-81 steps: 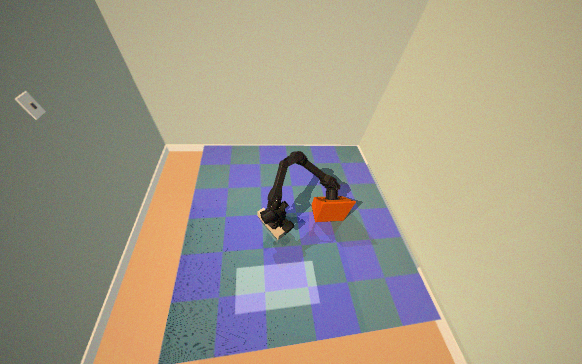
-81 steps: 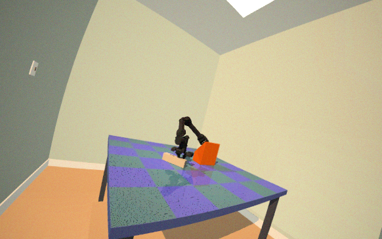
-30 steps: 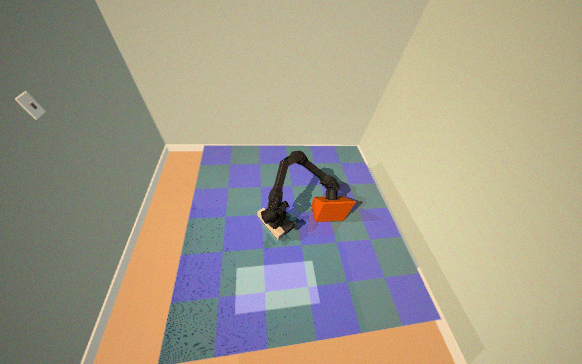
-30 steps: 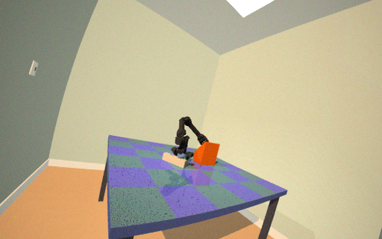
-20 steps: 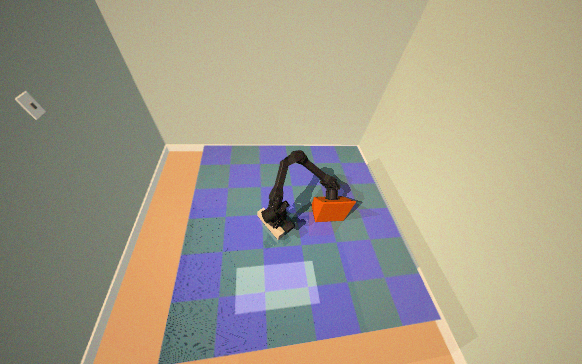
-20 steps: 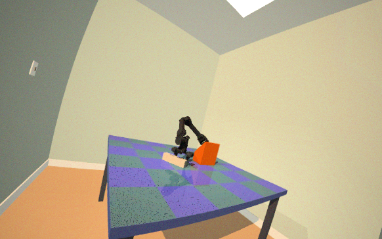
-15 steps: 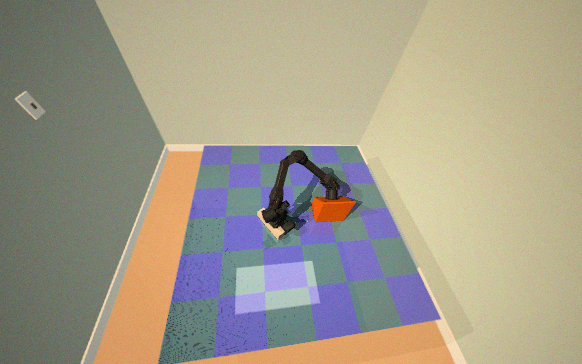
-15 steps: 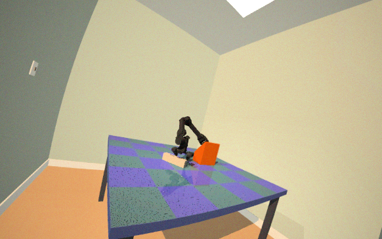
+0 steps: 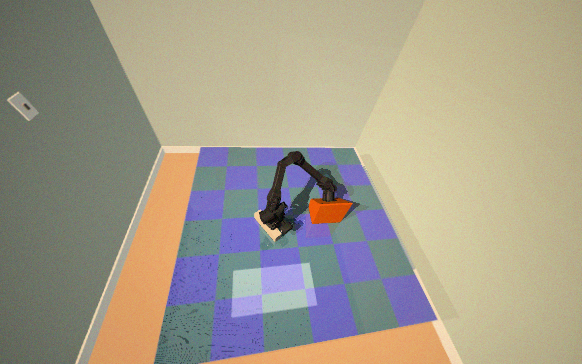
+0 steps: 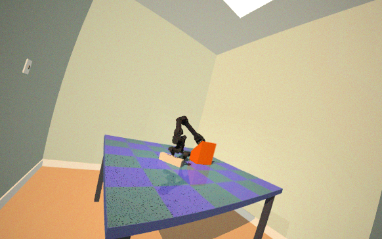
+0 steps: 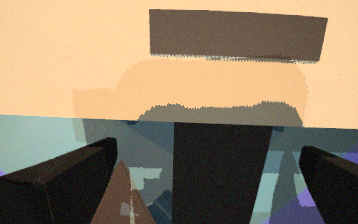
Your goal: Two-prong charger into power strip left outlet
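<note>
The gripper stands wide open, holding nothing, at the power strip. Whether the charger is plugged in cannot be told.

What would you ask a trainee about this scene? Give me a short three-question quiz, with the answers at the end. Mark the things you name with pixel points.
1. Pick one: what colour is the big block [image 9: 330, 213] [image 10: 205, 155] near the foot of the robot arm [image 9: 278, 180] [image 10: 191, 129]?
a) green
b) orange
c) white

2. True or false: the gripper [image 9: 276, 224] [image 10: 180, 153] [image 11: 209, 151] is shut tight on something.

3. Fill in the missing word: the table [image 9: 360, 260] [image 10: 131, 195] [image 11: 30, 131] has a checked top of green and ____ squares.

Key: 1: b. 2: false; its fingers stand wide apart, with nothing gripped. 3: purple.
</note>
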{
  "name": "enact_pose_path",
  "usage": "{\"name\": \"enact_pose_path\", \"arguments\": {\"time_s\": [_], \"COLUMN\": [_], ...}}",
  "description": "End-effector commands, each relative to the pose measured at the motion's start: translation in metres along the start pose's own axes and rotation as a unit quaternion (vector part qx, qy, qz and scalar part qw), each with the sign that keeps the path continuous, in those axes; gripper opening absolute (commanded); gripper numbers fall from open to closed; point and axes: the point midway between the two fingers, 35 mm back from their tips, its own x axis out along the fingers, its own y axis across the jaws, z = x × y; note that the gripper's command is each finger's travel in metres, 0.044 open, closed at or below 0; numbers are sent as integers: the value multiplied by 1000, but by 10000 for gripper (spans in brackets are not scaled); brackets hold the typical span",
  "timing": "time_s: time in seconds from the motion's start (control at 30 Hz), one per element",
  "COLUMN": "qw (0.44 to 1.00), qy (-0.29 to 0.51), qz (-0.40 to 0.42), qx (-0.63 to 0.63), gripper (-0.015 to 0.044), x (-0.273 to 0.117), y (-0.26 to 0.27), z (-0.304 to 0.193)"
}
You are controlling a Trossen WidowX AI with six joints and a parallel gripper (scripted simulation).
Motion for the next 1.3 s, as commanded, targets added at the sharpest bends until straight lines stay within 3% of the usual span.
{"name": "enact_pose_path", "arguments": {"time_s": [0.0, 1.27], "qw": [1000, 1000], "qy": [-2, -1], "qz": [1, 1], "qx": [0, -1], "gripper": [440, 440], "x": [-1, 3], "y": [-1, -1], "z": [-2, -40]}}
